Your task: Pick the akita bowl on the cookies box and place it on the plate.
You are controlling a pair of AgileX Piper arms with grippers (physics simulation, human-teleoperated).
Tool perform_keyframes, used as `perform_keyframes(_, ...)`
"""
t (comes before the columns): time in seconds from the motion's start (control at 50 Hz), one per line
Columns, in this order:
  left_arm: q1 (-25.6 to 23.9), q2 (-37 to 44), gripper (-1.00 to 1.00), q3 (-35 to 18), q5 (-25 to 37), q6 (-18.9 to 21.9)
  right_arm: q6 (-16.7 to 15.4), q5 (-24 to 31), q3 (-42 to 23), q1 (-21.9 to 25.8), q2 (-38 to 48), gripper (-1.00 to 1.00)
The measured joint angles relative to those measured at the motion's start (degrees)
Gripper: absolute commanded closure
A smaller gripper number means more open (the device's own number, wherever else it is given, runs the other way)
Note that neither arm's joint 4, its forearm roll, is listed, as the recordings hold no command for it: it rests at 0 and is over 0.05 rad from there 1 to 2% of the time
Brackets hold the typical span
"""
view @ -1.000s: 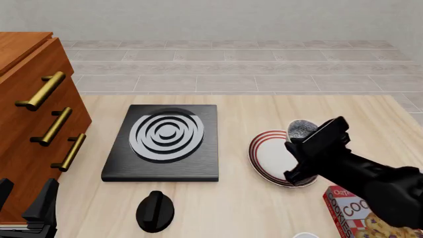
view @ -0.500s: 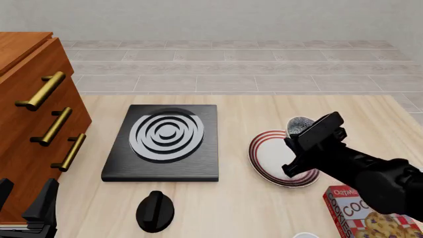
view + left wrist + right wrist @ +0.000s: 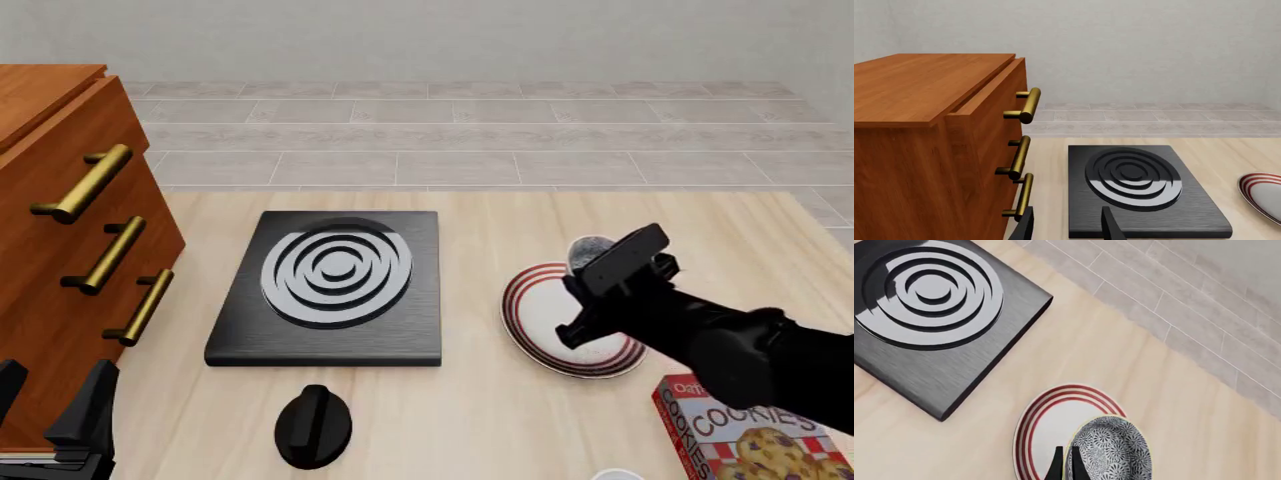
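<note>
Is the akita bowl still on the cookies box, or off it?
Off it: the akita bowl hangs over the plate, pinched at its rim by the right gripper, away from the cookies box.

The tabletop (image 3: 467, 420) is pale wood with a fine grain and a matt, smooth face, and at its left edge a cabinet (image 3: 927, 150) of reddish polished wood carries glossy brass-coloured metal handles (image 3: 1029, 105). The square stove burner (image 3: 327, 287) near the middle looks like brushed black metal with smooth grey rings, and the knob (image 3: 312, 426) in front of it is glossy black plastic. The plate (image 3: 1047, 432) and the akita bowl (image 3: 1111, 455) look like smooth glazed ceramic, the cookies box (image 3: 754, 430) at the near right corner like printed card, and the right end effector (image 3: 1066, 467) is matt black.
</note>
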Motion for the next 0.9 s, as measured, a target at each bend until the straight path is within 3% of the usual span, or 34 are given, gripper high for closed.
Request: perform_keyframes(0.9,0.0,0.0,-1.0,0.0,0.0,0.0,2.45,-4.48,-0.67,-1.2,7.14,1.0)
